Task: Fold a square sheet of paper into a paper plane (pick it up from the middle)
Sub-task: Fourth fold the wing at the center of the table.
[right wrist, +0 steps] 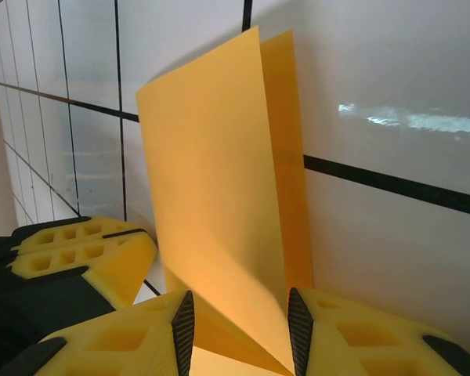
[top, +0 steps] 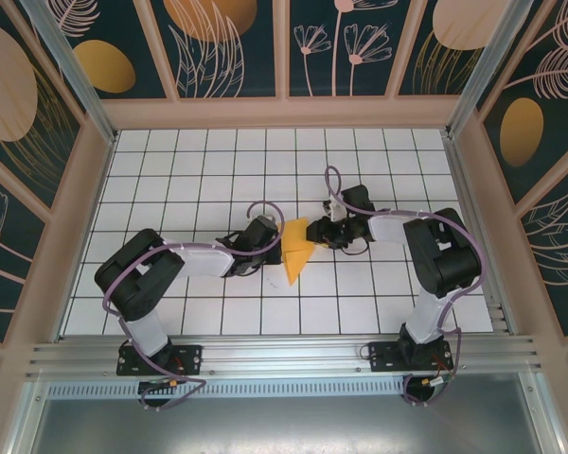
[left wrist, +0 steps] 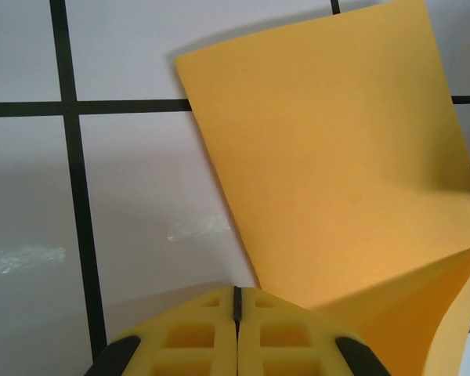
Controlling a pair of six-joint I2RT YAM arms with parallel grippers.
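Observation:
The square sheet of paper (top: 296,251) is orange-yellow, bent into a V along a middle fold, and stands up off the white tiled floor between my two grippers. In the right wrist view the sheet (right wrist: 219,180) rises between the pads of my right gripper (right wrist: 239,301). Its jaws stand partly apart, closing on the bowed fold. My left gripper (left wrist: 236,291) is shut, pad against pad, with the sheet (left wrist: 329,157) just to its right and passing behind one finger. Seen from above, the left gripper (top: 277,243) touches the sheet's left edge and the right gripper (top: 320,232) its right.
The tiled floor (top: 199,170) is bordered by raised wooden walls and a metal rail (top: 284,355) at the near edge. The left gripper's yellow fingers (right wrist: 86,251) sit close beside the right gripper's left finger.

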